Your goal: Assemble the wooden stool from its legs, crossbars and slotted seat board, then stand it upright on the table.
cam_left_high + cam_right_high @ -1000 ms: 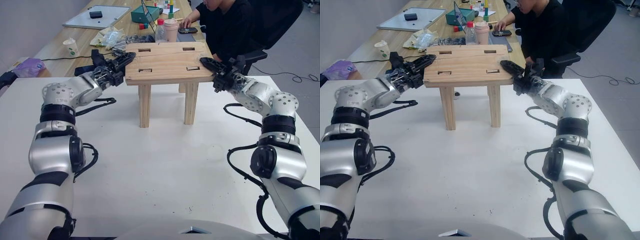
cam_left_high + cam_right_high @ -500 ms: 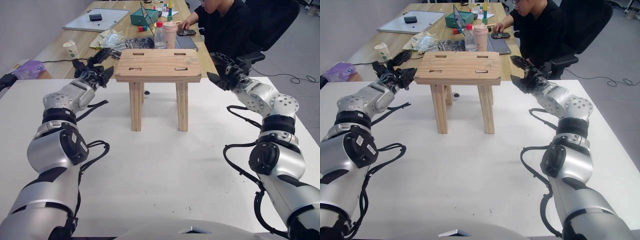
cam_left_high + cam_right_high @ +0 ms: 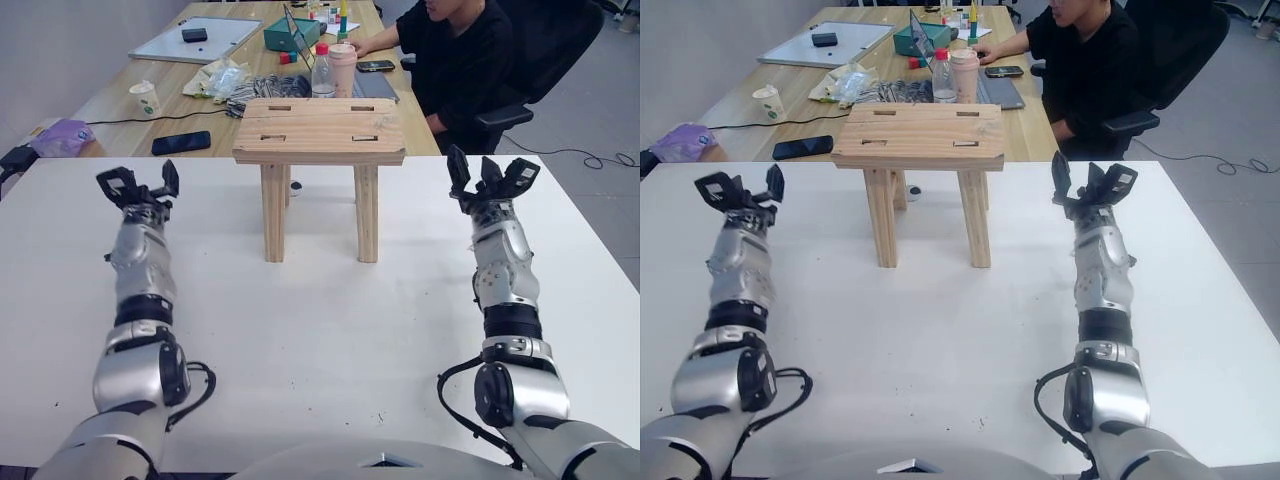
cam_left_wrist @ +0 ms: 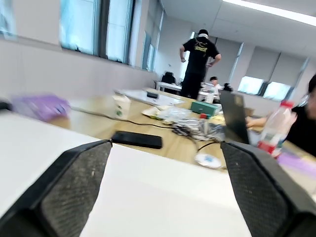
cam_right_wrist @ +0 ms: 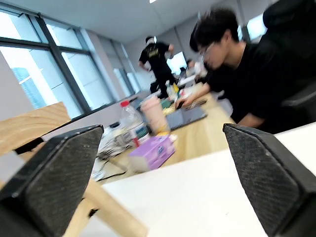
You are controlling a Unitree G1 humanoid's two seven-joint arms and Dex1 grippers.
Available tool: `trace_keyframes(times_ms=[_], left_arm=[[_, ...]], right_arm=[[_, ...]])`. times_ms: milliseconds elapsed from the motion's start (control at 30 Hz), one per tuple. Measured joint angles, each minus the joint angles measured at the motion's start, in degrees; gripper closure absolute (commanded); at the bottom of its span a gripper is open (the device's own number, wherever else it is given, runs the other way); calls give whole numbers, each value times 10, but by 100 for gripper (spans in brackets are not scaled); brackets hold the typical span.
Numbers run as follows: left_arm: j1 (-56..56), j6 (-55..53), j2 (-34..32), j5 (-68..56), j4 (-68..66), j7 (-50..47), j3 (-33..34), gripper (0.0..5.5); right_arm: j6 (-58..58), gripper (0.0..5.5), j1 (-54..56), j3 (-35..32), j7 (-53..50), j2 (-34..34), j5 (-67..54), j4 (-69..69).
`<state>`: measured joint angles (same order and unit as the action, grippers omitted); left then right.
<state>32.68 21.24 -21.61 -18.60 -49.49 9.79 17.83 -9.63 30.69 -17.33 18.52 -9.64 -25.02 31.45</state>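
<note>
Bench (image 3: 320, 340): white top; it carries the stool towards its far edge, midway between the two arms.
Wooden stool (image 3: 318, 150): assembled and upright on the bench, all visible feet down, touched by neither gripper. By my judgement the task looks finished.
Seat board (image 3: 320, 128): flat on top, level, four slots (image 3: 272, 138) showing through it.
Legs (image 3: 272, 212): plain square timber, upright; whether crossbars sit under the seat I cannot tell.
Handling: likely stiff, light softwood, dry and not slippery. If it needs shifting, I would take the seat board by its two short edges, one gripper each side, since a single leg could work loose at its joint.
Left gripper (image 3: 140, 180): released, jaws spread wide, nothing between them, held above the bench well apart from the stool's left side; its dark textured pads (image 4: 79, 192) are bare.
Right gripper (image 3: 490, 172): likewise released and empty, raised well apart from the stool's right side.
Containers: on the wooden bench behind stand a clear bottle (image 3: 322, 70), a pink tumbler (image 3: 343, 66), a teal box (image 3: 292, 32) and a paper cup (image 3: 147, 97); their contents cannot be made out.
</note>
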Motion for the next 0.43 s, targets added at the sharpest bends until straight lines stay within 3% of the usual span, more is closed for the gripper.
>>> trace_keyframes(times_ms=[433], left_arm=[[-11,41,24,41,27,-10,-7,144]], right_arm=[[-86,102,-17,24,13,6,55,58]])
